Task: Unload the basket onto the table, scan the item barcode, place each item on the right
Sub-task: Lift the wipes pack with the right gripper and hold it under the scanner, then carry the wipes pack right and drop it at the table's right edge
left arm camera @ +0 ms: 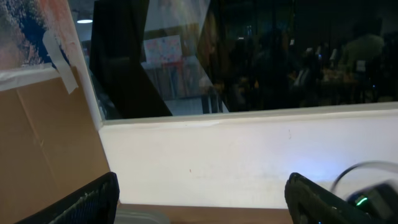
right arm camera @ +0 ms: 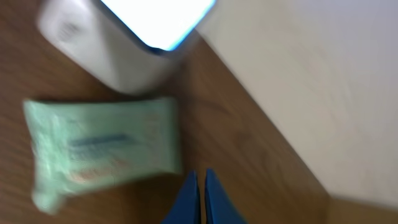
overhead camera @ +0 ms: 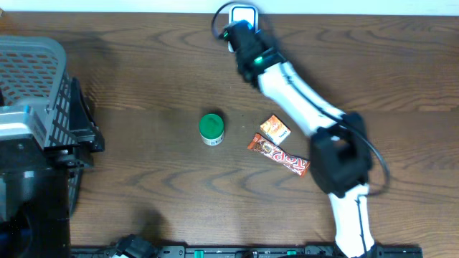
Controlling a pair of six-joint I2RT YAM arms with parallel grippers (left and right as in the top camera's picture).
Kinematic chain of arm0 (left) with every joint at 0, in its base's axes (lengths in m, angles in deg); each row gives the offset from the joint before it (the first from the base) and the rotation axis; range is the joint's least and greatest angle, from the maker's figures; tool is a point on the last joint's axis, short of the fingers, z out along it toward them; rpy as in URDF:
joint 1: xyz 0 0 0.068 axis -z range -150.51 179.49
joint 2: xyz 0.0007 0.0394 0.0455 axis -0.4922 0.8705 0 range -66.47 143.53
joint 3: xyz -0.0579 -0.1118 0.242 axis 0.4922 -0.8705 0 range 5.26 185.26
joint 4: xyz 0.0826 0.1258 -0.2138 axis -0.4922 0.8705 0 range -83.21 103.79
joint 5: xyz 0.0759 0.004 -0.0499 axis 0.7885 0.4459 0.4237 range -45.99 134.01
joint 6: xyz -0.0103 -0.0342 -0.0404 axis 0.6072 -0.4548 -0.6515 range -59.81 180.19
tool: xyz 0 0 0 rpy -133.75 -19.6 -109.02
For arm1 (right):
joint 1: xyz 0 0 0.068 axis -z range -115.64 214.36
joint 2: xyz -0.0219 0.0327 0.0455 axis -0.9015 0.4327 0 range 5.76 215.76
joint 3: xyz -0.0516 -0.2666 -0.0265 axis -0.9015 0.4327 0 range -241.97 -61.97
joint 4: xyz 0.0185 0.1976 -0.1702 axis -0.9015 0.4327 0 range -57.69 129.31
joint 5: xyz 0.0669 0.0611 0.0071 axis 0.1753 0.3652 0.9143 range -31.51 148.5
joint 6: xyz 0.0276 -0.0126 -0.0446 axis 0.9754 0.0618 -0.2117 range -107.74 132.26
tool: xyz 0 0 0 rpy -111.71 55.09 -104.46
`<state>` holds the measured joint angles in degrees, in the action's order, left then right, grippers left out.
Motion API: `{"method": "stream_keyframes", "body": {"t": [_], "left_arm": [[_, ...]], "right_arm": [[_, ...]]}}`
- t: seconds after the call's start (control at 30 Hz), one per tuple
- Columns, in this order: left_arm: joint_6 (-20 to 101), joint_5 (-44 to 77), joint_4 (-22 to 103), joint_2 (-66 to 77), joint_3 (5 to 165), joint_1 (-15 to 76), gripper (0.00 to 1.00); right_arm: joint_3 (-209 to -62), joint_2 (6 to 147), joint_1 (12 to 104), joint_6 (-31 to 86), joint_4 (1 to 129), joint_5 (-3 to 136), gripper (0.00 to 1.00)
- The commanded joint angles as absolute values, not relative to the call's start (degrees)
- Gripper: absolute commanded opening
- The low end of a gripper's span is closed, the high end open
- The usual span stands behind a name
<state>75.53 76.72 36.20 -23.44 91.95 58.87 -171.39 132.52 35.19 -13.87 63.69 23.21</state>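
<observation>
A white barcode scanner [overhead camera: 244,12] stands at the table's far edge; in the right wrist view the scanner [right arm camera: 118,50] shows a bright lit window. Just below it a pale green packet [right arm camera: 102,155] lies flat on the wood, blurred. My right gripper [right arm camera: 200,175] is shut, its blue fingertips pressed together with nothing between them, just right of the packet. In the overhead view the right gripper [overhead camera: 237,32] reaches up to the scanner and hides the packet. My left gripper [left arm camera: 202,180] is open and empty, facing a white wall.
A green-lidded can [overhead camera: 211,128], a small orange packet [overhead camera: 275,128] and a red-brown chocolate bar [overhead camera: 280,155] lie mid-table. A grey basket [overhead camera: 32,61] sits at the left edge, partly under my black left arm.
</observation>
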Motion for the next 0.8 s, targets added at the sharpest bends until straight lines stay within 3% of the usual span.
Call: {"method": "stream_keyframes", "body": {"t": [0.0, 0.03, 0.07, 0.1, 0.13, 0.17, 0.37, 0.77], "left_arm": [[76.44, 76.39, 35.37, -23.11, 91.71, 58.63, 0.85], [76.42, 76.39, 35.39, -23.11, 91.71, 58.63, 0.85], [76.42, 76.39, 35.37, -23.11, 91.71, 58.63, 0.85], [76.40, 76.37, 35.37, -23.11, 91.71, 58.63, 0.85], [76.14, 76.39, 35.19, -23.11, 91.71, 58.63, 0.85], [75.72, 76.37, 35.06, -23.11, 91.71, 58.63, 0.85], [75.55, 76.39, 34.71, -23.13, 91.71, 58.63, 0.85], [75.57, 76.41, 34.82, -23.11, 91.71, 58.63, 0.85]], "right_arm": [[-173.30, 122.81, 41.29, -2.48, 72.82, 21.26, 0.01], [-173.30, 121.68, 42.25, 0.16, 75.97, 24.15, 0.06], [-173.30, 120.93, 42.87, 1.67, 78.49, 27.53, 0.23], [-173.30, 120.34, 43.43, 2.74, 81.17, 32.19, 0.47], [-173.30, 120.21, 43.76, 3.77, 83.03, 36.61, 0.77], [-173.25, 120.26, 43.94, 4.45, 84.23, 40.36, 0.99], [-172.16, 126.75, 40.31, 2.00, 84.47, 43.14, 0.99], [-172.18, 141.55, 35.32, 0.80, 70.60, 39.51, 0.99]]}}
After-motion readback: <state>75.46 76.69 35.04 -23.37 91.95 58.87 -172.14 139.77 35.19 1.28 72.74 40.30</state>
